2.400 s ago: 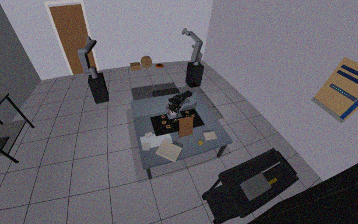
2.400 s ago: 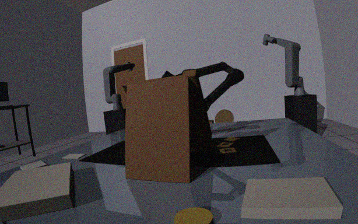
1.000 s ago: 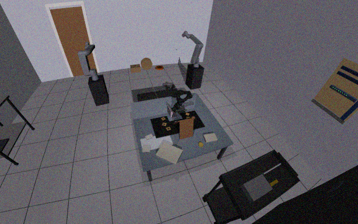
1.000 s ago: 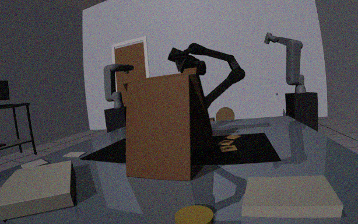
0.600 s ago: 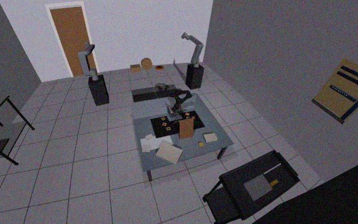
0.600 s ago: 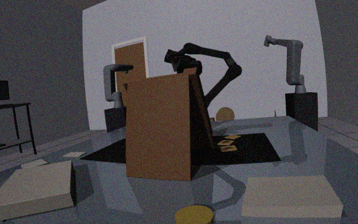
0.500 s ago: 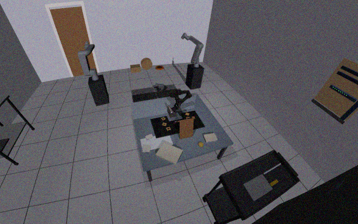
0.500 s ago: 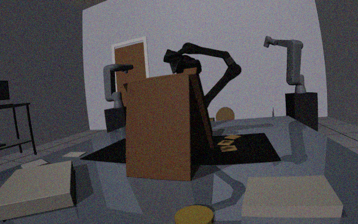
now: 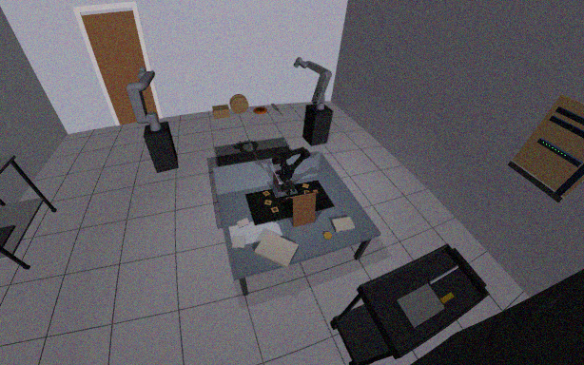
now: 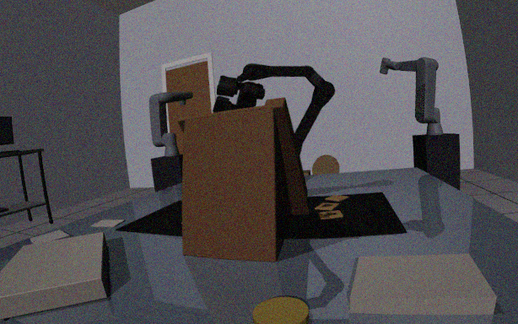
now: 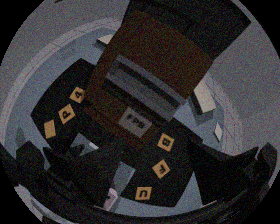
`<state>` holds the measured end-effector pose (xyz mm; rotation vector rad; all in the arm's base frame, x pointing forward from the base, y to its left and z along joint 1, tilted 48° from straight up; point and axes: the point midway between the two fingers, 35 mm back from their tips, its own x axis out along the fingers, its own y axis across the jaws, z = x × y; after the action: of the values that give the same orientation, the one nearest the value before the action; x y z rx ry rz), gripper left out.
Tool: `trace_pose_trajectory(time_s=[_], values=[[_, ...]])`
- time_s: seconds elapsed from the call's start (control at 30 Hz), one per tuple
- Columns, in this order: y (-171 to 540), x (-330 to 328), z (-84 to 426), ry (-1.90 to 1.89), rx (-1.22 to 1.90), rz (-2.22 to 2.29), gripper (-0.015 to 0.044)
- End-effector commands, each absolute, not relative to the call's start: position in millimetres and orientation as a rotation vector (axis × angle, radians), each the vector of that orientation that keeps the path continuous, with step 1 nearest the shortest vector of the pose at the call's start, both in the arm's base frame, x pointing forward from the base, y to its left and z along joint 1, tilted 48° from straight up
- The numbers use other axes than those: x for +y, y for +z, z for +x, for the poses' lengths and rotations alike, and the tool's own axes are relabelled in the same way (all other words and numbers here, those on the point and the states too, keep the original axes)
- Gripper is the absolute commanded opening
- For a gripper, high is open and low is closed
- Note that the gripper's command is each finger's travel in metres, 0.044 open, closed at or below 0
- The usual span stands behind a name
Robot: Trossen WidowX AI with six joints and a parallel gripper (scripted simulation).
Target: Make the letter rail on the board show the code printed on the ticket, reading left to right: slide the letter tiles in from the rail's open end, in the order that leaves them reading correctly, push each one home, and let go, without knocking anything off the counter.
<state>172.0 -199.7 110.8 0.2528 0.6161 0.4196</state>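
"Letter rail, a grey strip with a dark slot (image 11: 141, 90): where is it?"

"On the front of the brown upright board (image 9: 303, 209) (image 10: 229, 186) (image 11: 153, 45), running along its face. Below it is a small grey ticket (image 11: 135, 121); I read F, P, then probably B, though the last character is blurred."

"And the arm?"

"The black jointed arm (image 9: 296, 159) (image 10: 315, 84) rises behind the board, bends at a high elbow and reaches across, its wrist angled downward. The black two-fingered tool (image 9: 285, 189) (image 10: 239, 99) (image 11: 156, 143) stands roughly three-quarters open, with nothing between its fingers."

"What does the wrist view add?"

"Letters. On the black mat (image 9: 260, 216) (image 10: 364, 215) (image 11: 51, 100) it shows a tan 4 tile (image 9: 315, 191) (image 10: 331, 215) (image 11: 77, 95), a tan P tile (image 9: 306, 192) (image 10: 326, 206) (image 11: 66, 114) and a tan tile with no readable mark (image 9: 305, 185) (image 10: 337, 197) (image 11: 50, 129) to one side. A tan B tile (image 9: 274, 209) (image 11: 166, 142), a tan F tile (image 9: 268, 202) (image 11: 161, 169) and a tan U tile (image 9: 266, 193) (image 11: 143, 193) lie to the other."

"The exterior view?"

"It faces the board's back, which hides the rail and that second trio. It does show a round yellow disc (image 9: 327, 235) (image 10: 281, 312) on the blue-grey tabletop (image 9: 339, 204) (image 10: 427, 245), as the top view does."
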Motion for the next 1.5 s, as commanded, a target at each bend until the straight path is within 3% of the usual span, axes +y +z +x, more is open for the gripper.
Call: trace_pose_trajectory(time_s=[0.0, 0.57, 1.17, 1.47], values=[[41, -205, 185, 0.225, 1.003, 1.015, 0.0340], [-37, -200, 193, -0.301, 1.396, 1.728, 0.0340], [-125, -187, 192, -1.230, 1.585, 2.204, 0.0340], [-127, -187, 192, -1.258, 1.584, 2.211, 0.0340]])
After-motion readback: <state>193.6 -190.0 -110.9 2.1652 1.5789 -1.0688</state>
